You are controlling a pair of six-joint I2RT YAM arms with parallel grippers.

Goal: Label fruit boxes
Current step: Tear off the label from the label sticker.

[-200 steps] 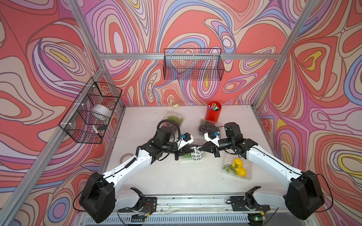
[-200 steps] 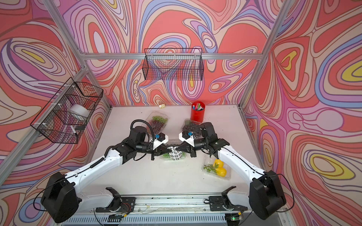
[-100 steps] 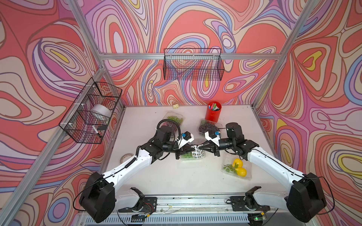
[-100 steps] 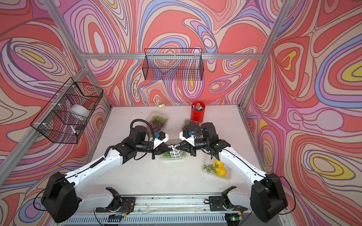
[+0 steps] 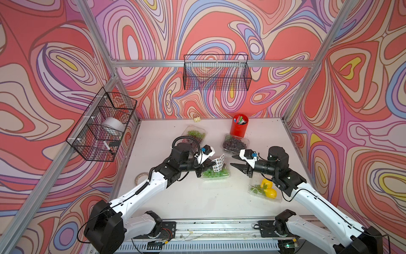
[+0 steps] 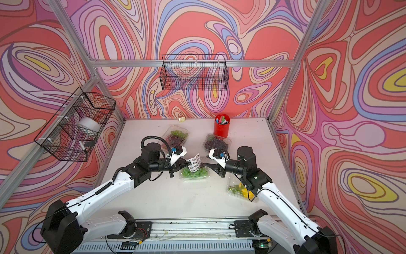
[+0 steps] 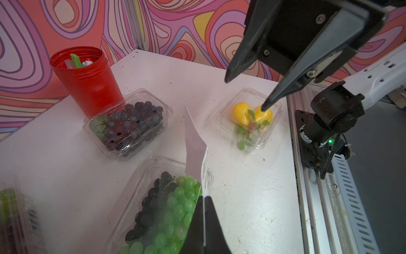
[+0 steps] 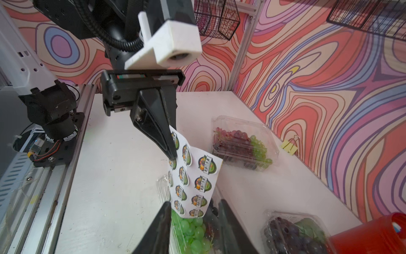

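Right gripper (image 5: 231, 160) parts, backed off the sheet (image 5: 219, 163), seemingly stickerless; left gripper (image 5: 212, 164) stays clamped on it; peel needs repeating.

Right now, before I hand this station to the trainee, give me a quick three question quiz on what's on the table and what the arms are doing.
1. True or false: the left gripper is shut on the sticker sheet.
2. The clear box below the held sheet is filled mostly with: A strawberries; B green grapes; C oranges.
3. How many fruit boxes stand on the table?

Key: 1 true; 2 B; 3 four.
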